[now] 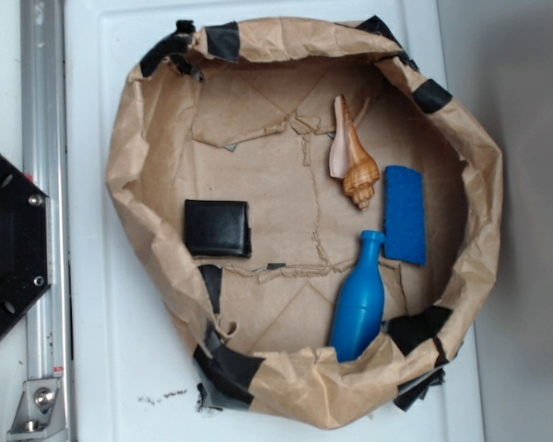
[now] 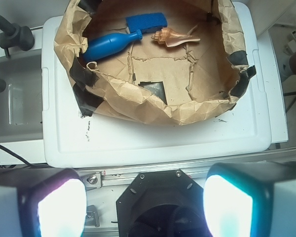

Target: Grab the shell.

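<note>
Looks like a robotics lab / test bench, not a home. Evidence: white plastic lid (image 1: 101,304) used as work surface, w/ a makeshift brown-paper basin (image 1: 129,157) patched w/ black tape sitting on it. Aluminium rail (image 1: 44,110) runs along one side, bolted bracket at its end. Black hexagonal robot base plate (image 1: 9,244) w/ screws beside rail. Wrist view: dark grey faucet at upper left, grey sink next to lid. Random odd props inside basin, staged setup.
</note>
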Motion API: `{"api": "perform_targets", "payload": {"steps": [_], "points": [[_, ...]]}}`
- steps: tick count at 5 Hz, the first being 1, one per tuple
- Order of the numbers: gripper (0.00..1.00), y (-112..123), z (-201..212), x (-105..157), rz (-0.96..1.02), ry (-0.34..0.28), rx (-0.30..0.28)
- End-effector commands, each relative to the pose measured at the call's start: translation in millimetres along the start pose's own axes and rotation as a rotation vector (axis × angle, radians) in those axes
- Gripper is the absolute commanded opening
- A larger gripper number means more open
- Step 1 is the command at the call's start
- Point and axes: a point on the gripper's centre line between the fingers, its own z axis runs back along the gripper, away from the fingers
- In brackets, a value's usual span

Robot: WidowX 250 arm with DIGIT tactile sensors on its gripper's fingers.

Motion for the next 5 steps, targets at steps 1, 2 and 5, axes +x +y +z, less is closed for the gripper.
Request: {"api": "perform_targets", "payload": {"steps": [1,2,5], "points": [[1.00,0,0,0,0.000,0.000,0.000],[1.00,20,-51,45,-0.079,-0.003,0.218],[1.00,37,-152,145,-0.663,-0.148,0.200]]}}
